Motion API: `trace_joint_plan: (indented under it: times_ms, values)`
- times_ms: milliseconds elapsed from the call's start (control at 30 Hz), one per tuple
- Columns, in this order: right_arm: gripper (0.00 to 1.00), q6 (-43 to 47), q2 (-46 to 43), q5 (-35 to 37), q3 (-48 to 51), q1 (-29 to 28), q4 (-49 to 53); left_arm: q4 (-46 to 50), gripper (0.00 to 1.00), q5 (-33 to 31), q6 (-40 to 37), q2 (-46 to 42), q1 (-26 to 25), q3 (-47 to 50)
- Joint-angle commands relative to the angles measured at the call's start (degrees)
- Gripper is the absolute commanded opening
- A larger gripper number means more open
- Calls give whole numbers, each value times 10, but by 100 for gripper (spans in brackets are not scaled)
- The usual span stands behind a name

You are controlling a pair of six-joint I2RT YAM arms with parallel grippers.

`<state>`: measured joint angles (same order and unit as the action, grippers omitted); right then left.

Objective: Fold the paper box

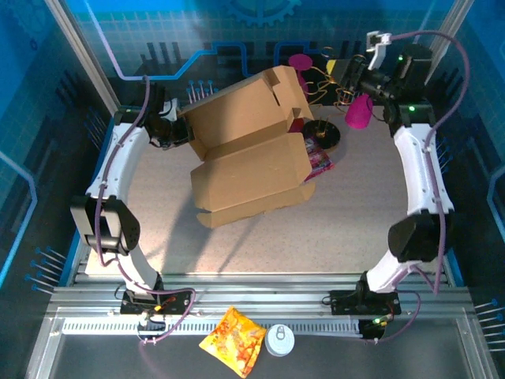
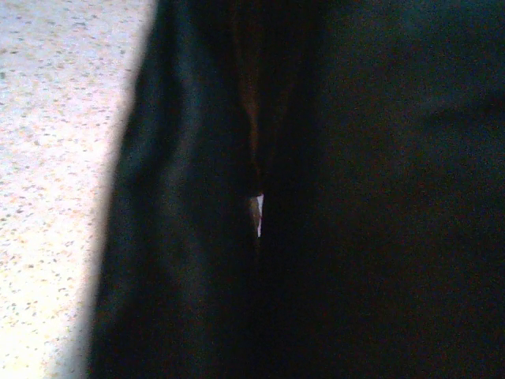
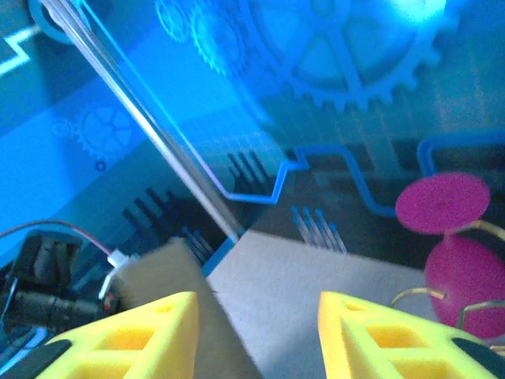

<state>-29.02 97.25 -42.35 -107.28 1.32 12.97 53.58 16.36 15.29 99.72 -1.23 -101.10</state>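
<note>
ok so jaws first: the left gripper (image 1: 172,133) is clenched tight, and from the overhead view it sits right at the left edge of the plain brown corrugated cardboard box (image 1: 252,170). Looks to me like it's pinching a side flap there, but the left wrist view is almost all dark shadow, so I can't swear to what's between the jaws.

The right gripper (image 3: 256,316) is released. Its chunky yellow plastic fingers (image 3: 150,332) stand apart with nothing between them, and it's raised near the back right corner, close to the box's right end, pointing left across the table.

The box sits in the middle of the speckled grey table (image 1: 355,229), rotated at an angle. The long upper body looks formed, while the big lower panel with its notched flaps tilts open toward the front.

Right beside the box's right end there's a shiny pink-purple packet (image 1: 318,160) and a round black thing (image 1: 322,133), with a magenta cup-shaped object (image 1: 359,110) further back.

Progress-wise I'd call it roughly halfway. The body has its shape, but the lid isn't down and no tabs are tucked yet. The right arm needs to come in before that can happen, imo.
</note>
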Motion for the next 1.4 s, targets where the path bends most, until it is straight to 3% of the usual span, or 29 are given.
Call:
trace_joint_plan:
  times_ms: [0, 200, 367, 733, 967, 1367]
  values:
    - [43, 0, 35, -121, -37, -6, 2, -14, 0, 77, -36, 12, 5, -16]
    - [48, 50, 49, -172, -14, -29, 42, -21, 0, 124, -41, 34, 6, -26]
    - [48, 21, 45, -209, 14, -40, -8, -13, 0, 121, -45, 46, 5, -34]
    - [50, 37, 36, -204, 16, -65, 6, -16, 0, 112, -31, 69, 4, -53]
    - [54, 171, 56, -126, -35, -92, 152, -18, 0, 114, -37, 76, -4, -62]
    - [58, 275, 48, 51, -75, -146, 213, -9, 0, 107, -39, 71, -7, -63]
